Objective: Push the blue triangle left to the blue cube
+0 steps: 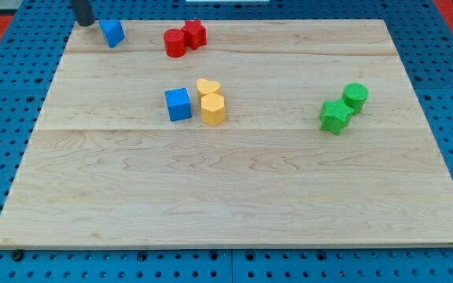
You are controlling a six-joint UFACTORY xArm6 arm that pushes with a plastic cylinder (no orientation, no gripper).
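The blue triangle [112,32] lies near the board's top left corner. The blue cube [178,104] sits lower, near the middle left of the board, a short gap from the yellow blocks on its right. My tip [86,23] is at the view's top left, just left of the blue triangle with a small gap between them.
A yellow heart [208,86] and a yellow hexagon [213,109] stand right of the blue cube. A red cylinder [174,43] and a red star [194,33] sit at the top. A green star [334,115] and a green cylinder [355,97] are at the right.
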